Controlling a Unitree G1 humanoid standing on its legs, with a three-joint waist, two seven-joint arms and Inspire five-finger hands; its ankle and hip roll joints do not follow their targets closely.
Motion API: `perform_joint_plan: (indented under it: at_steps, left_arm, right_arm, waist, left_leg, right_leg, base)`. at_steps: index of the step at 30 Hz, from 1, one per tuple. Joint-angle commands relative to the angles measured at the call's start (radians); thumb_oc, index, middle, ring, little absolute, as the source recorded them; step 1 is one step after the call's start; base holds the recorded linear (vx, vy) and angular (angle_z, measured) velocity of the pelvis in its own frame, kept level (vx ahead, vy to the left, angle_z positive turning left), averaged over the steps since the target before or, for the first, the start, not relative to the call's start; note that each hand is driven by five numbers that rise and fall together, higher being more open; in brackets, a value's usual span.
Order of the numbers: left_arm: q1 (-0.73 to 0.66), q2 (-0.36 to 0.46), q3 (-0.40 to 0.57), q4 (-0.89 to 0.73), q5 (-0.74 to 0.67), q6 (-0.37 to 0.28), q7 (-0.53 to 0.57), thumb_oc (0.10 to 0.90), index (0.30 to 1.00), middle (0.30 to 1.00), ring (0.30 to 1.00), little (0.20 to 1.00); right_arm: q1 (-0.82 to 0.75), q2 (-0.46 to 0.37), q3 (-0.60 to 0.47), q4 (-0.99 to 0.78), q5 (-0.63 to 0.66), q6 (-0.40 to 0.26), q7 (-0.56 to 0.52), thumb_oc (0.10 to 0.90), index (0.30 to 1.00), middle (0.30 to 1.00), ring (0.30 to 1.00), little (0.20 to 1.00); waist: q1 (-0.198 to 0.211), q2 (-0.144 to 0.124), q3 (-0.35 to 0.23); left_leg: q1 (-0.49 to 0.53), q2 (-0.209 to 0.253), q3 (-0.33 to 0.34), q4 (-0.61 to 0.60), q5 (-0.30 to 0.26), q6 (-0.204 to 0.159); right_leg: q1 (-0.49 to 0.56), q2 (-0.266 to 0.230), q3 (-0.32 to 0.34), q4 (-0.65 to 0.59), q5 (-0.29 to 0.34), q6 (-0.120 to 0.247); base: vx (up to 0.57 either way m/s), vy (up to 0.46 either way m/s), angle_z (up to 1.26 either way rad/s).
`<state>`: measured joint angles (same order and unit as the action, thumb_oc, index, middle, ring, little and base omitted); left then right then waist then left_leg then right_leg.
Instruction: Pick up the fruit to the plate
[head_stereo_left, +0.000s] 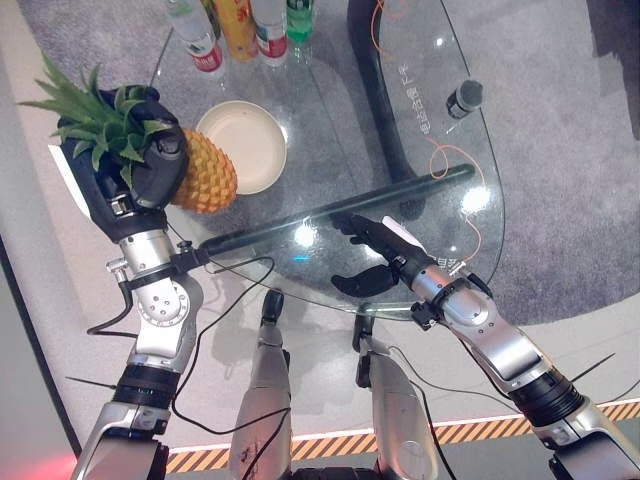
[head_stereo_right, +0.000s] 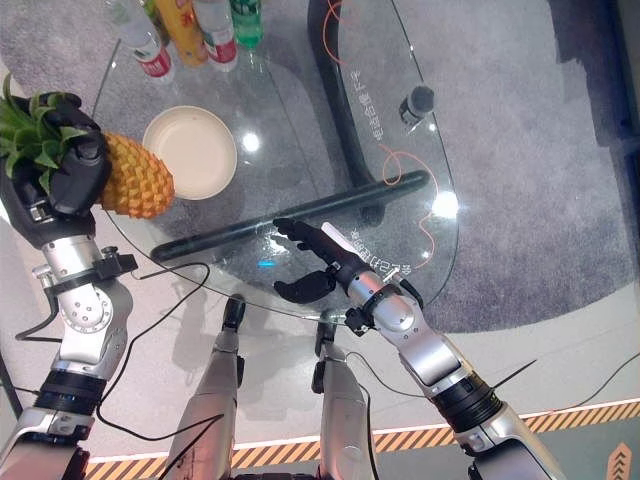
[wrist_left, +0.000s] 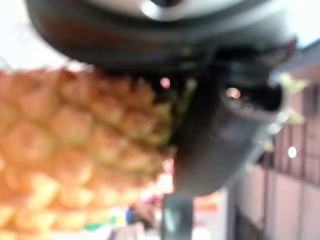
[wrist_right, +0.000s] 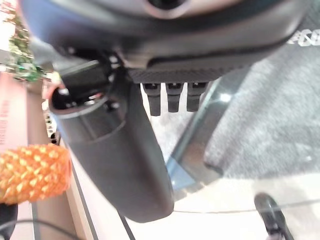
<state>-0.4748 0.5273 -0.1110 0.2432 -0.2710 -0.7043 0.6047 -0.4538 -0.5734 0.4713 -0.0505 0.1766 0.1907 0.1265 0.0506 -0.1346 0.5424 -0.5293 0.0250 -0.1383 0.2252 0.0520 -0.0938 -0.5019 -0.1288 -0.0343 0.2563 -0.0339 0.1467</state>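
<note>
while our left hand (head_stereo_left: 140, 165) is curled round the pineapple (head_stereo_left: 203, 172) at the base of its green crown, the fruit hangs on its side above the near left edge of the glass table (head_stereo_left: 330, 120), its yellow body pointing toward the cream plate (head_stereo_left: 245, 145). in the left wrist view the thumb lies across the scaly skin. we judge the step in hand to be the carry to the plate, with the release not yet done.

to do it well, we keep the grip firm, since the weight sits well out from the fingers and the fruit may swing or slip. we bring the body over the middle of the plate, lower until it rests there, and only then relax the fingers.

our right hand (head_stereo_left: 375, 240) rests over the near edge of the table with fingers straight and holding nothing. bottles (head_stereo_left: 240, 25) stand just beyond the plate; we avoid sweeping the crown into them.
</note>
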Motion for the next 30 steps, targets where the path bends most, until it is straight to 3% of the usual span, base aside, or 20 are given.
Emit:
perform_joint_plan:
  at_steps: [1,13,30]
  left_arm:
    - [-0.15,0.046,0.043,-0.062,0.132,-0.169,0.111,0.1,0.3,0.3,0.3,0.2]
    - [-0.311,0.027,0.001,0.126,0.28,-0.215,0.312,0.1,0.3,0.3,0.3,0.2]
    - [-0.506,0.099,-0.054,0.297,0.379,-0.209,0.476,0.1,0.3,0.3,0.3,0.2]
  right_arm:
    - [-0.054,-0.032,0.033,-0.072,0.063,-0.03,0.043,0.8,0.9,0.9,0.9,0.9]
    - [-0.149,-0.012,0.104,0.023,0.079,0.026,0.083,0.8,0.9,0.9,0.9,0.9]
    - [-0.249,-0.03,0.135,0.082,0.092,0.063,0.118,0.8,0.9,0.9,0.9,0.9]
  waist:
    - [-0.018,-0.002,-0.022]
    - [-0.05,0.042,-0.022]
    - [-0.08,0.056,-0.022]
  left_leg:
    - [-0.039,-0.106,0.071,0.075,-0.101,0.081]
    - [-0.19,-0.115,0.113,0.158,-0.12,0.078]
    - [-0.307,-0.117,0.135,0.213,-0.131,0.08]
  right_leg:
    - [-0.052,0.097,-0.019,0.006,0.046,-0.031]
    - [-0.232,0.105,0.001,0.085,0.044,-0.036]
    - [-0.372,0.124,0.016,0.143,0.052,-0.044]
  base:
    - [-0.01,0.112,-0.11]
    - [0.0,0.138,-0.07]
    - [0.0,0.068,-0.03]
